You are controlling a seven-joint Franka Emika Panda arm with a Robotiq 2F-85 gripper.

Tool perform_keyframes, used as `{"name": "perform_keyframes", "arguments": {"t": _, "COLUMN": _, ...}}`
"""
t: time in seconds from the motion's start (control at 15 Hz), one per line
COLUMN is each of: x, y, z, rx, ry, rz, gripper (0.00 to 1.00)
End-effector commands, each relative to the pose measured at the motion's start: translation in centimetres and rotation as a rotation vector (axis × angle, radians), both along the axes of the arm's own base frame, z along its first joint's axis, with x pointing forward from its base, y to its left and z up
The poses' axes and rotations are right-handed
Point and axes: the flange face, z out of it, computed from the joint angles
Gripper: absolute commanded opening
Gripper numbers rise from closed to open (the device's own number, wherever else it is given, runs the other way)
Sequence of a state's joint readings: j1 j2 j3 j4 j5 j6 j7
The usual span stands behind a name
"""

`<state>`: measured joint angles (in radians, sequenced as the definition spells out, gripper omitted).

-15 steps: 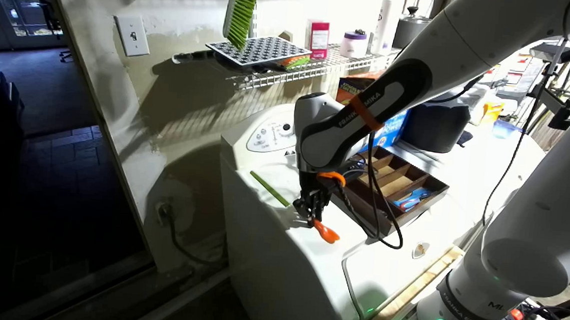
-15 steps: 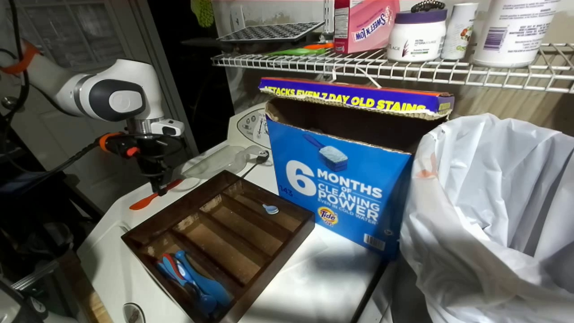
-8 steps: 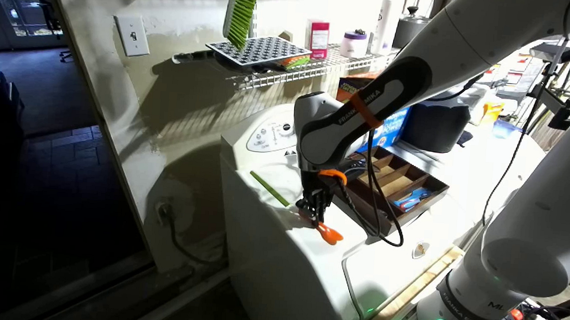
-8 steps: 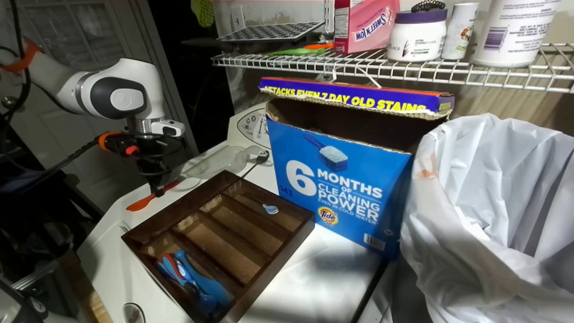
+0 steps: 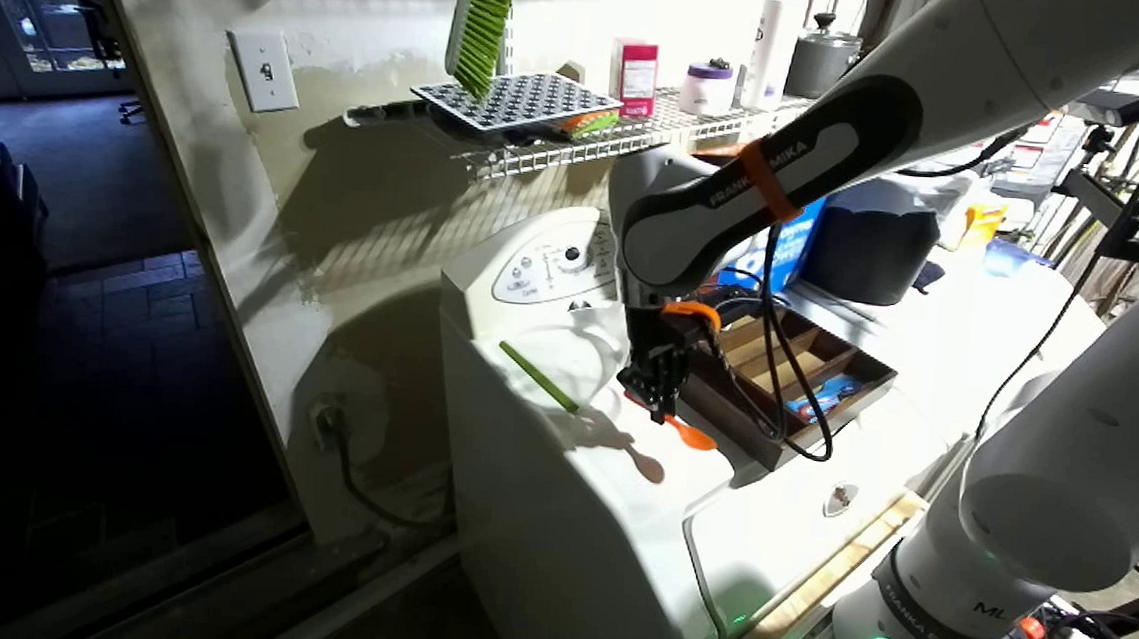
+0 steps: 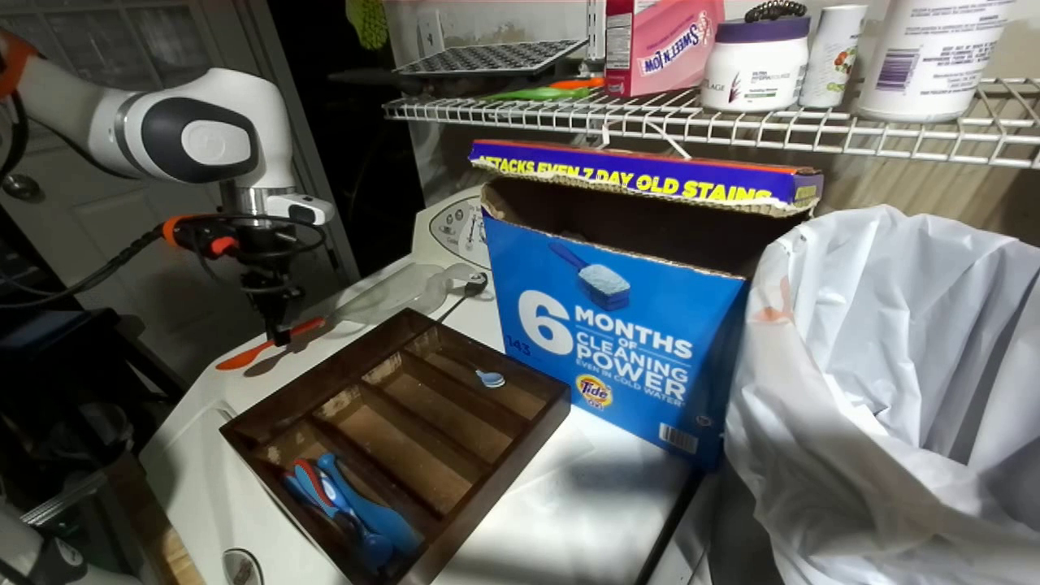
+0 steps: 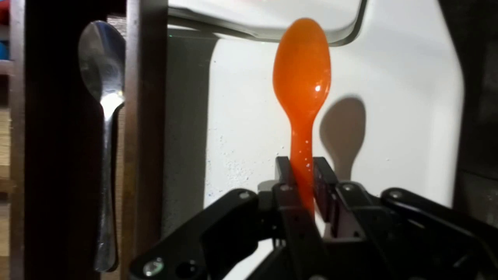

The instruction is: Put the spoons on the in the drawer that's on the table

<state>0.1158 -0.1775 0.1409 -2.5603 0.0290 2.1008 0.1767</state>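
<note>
My gripper [image 7: 301, 165] is shut on the handle of the orange spoon [image 7: 302, 70], one finger at each side. The spoon hangs just above the white table [image 7: 241, 97], its shadow apart from it. In both exterior views the gripper [image 5: 660, 416] [image 6: 280, 337] is beside the drawer [image 6: 504, 475], the orange spoon [image 6: 244, 356] outside its wall. A metal spoon [image 7: 103, 58] lies inside the drawer along the near wall [image 7: 146, 128] in the wrist view. Blue and red utensils [image 6: 374, 520] lie in one long compartment, a small light-blue spoon-like piece [image 6: 490, 379] in another.
A clear dustpan with a green edge lies on the table near the control panel. Behind the drawer stand a blue Tide box [image 6: 617, 349] and a bin with a white liner [image 6: 877, 366]. A wire shelf [image 6: 715, 130] runs above. Cables [image 5: 766, 373] loop down from the arm.
My gripper has closed on the orange spoon and lifted it off the table. Gripper and spoon have risen, and in an exterior view moved right, toward the drawer; the shadow has separated.
</note>
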Motion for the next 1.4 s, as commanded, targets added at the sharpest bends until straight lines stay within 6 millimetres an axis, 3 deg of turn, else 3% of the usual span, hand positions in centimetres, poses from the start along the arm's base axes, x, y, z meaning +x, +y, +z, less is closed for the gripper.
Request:
{"name": "perform_keyframes", "arguments": {"t": 0.0, "x": -0.8, "y": -2.2, "z": 3.5, "rx": -0.069, "ry": -0.021, "rz": -0.034, "gripper": 0.04}}
{"name": "perform_keyframes", "arguments": {"t": 0.13, "x": -1.2, "y": -3.4, "z": 5.0, "rx": -0.086, "ry": -0.011, "rz": -0.045, "gripper": 0.04}}
{"name": "perform_keyframes", "arguments": {"t": 0.2, "x": -0.5, "y": -2.4, "z": 3.2, "rx": -0.055, "ry": -0.009, "rz": -0.030, "gripper": 0.04}}
{"name": "perform_keyframes", "arguments": {"t": 0.27, "x": -0.6, "y": -2.7, "z": 3.8, "rx": -0.056, "ry": -0.014, "rz": -0.035, "gripper": 0.18}}
{"name": "perform_keyframes", "arguments": {"t": 0.67, "x": -0.7, "y": -2.5, "z": 3.3, "rx": -0.057, "ry": -0.005, "rz": -0.031, "gripper": 0.18}}
{"name": "perform_keyframes", "arguments": {"t": 0.73, "x": -0.7, "y": -2.5, "z": 3.3, "rx": -0.057, "ry": -0.005, "rz": -0.031, "gripper": 0.04}}
{"name": "perform_keyframes", "arguments": {"t": 1.33, "x": -0.9, "y": -8.6, "z": 4.3, "rx": -0.326, "ry": -0.065, "rz": -0.238, "gripper": 0.04}}
